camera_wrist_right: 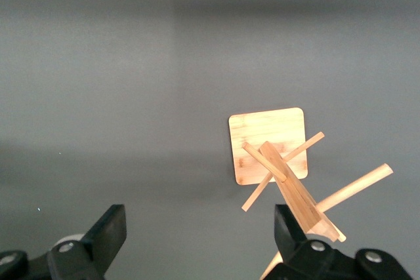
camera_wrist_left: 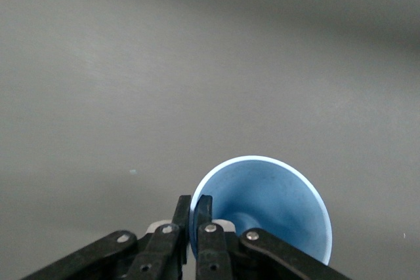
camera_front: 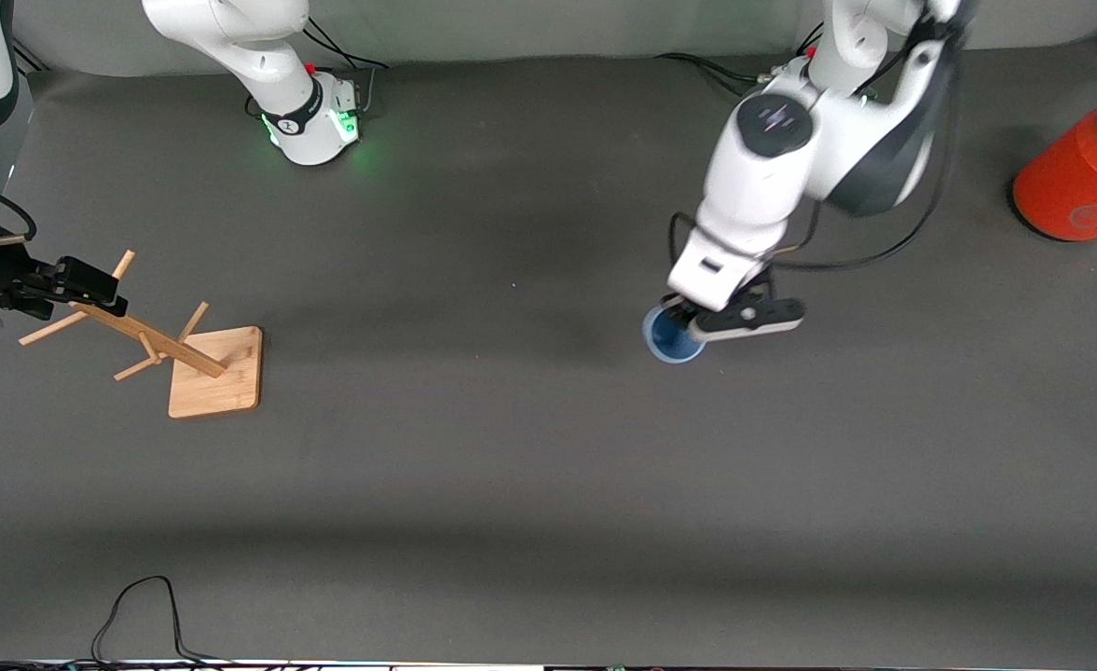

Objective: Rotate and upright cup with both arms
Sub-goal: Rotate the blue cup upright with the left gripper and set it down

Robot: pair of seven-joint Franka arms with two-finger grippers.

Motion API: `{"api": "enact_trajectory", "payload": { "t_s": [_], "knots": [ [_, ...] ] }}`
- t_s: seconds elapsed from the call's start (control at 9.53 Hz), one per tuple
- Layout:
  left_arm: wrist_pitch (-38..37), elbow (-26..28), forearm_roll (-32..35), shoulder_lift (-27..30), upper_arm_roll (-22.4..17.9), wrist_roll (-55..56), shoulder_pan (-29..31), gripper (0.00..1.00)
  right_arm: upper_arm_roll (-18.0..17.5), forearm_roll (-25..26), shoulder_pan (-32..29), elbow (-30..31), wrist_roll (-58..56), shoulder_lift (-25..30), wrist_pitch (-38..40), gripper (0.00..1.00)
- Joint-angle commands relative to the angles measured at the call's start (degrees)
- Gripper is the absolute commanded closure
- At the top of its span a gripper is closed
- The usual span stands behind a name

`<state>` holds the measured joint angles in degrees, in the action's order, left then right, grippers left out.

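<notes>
L gripper [camera_wrist_left: 195,211] pinches cup [camera_wrist_left: 275,204] rim; R gripper [camera_wrist_right: 197,234] open.

Dark grey cloth-covered table [camera_front: 529,485] under soft, even light.

Matte and faintly creased, with broad dim shadow bands across the middle and near the front camera. Pale wall strip [camera_front: 557,28] along the top edge. Green glow spilling onto the cloth there. Black cable loop [camera_front: 138,615] at the nearest edge.

Wooden rack [camera_front: 185,349], orange can [camera_front: 1084,177] (well apart)
</notes>
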<state>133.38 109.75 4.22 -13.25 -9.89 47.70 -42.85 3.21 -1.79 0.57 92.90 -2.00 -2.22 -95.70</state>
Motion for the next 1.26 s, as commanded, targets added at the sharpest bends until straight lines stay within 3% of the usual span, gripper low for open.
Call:
{"api": "enact_trajectory", "payload": {
  "t_s": [0.0,0.21,0.52,0.94,1.05,1.15],
  "knots": [
    [5.99,-0.94,4.88,-6.4,-0.57,10.95,-2.75,1.0,0.21,0.82,0.39,-0.26,-1.25,0.2,0.07,0.0],
    [8.91,-1.38,10.78,-10.55,-0.57,18.8,-3.37,1.0,0.21,0.82,0.39,-0.26,-1.25,0.11,0.07,0.0],
    [11.2,-1.82,12.03,-14.07,-0.74,23.3,-4.87,1.0,0.21,0.73,0.39,-0.17,-1.25,0.11,0.16,0.0],
    [12.7,-3.76,18.8,-17.68,-0.74,32.63,-5.31,1.0,0.21,0.73,0.39,-0.08,-1.34,0.11,0.16,0.0],
    [12.52,-3.84,18.89,-17.42,-0.66,32.63,-5.23,0.38,0.21,0.73,0.39,-0.08,-1.34,0.11,0.16,0.0],
    [11.74,-3.84,18.8,-16.98,-0.66,32.72,-5.4,0.0,0.21,0.73,0.39,-0.08,-1.34,0.03,0.16,0.0]
  ]
}}
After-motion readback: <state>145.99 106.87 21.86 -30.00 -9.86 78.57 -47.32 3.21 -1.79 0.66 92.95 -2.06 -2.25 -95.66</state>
